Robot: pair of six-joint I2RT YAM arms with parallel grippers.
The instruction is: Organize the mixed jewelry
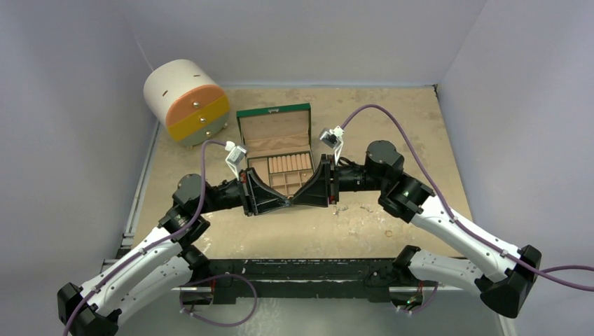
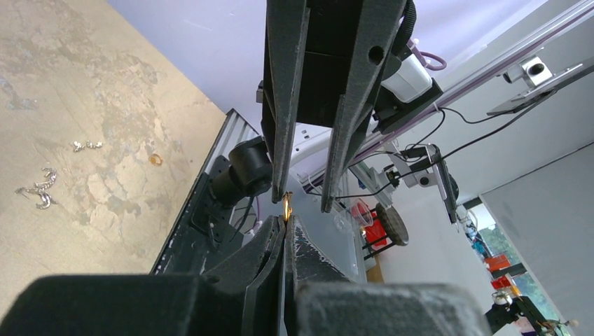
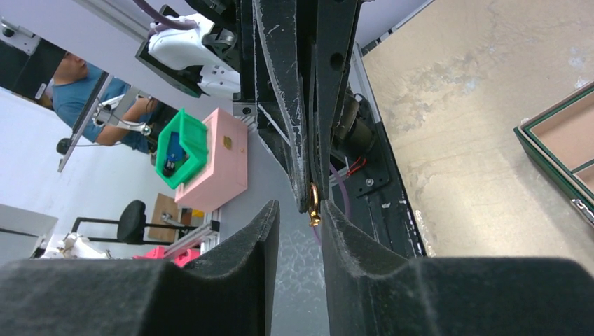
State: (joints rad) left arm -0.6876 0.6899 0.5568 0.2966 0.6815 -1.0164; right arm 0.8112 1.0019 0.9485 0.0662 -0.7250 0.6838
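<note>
1. Left gripper (image 2: 286,227) reaches right, high before the green jewelry box (image 1: 274,109), clenched on a tiny gold ring (image 3: 313,203)
2. Right gripper (image 3: 300,210) meets it tip to tip, fingers spread around the ring
3. Left wrist view shows silver pieces (image 2: 42,192) on the table (image 2: 105,84), mere specks from above

Left arm (image 1: 140,262), right arm (image 1: 462,234): white shells on links nearest base bar (image 1: 301,269); black joints and black links farther from bar. Small dark screws dot white shells. Purple cable (image 1: 371,106) runs along each arm, away from bar, to small white-grey camera (image 1: 236,155). Left hand (image 1: 277,199), right hand (image 1: 305,196): black, wedge-shaped, farthest from bar. Fingers (image 3: 287,105) long, flat, tapering, edges scuffed white, surface grainy.
</note>
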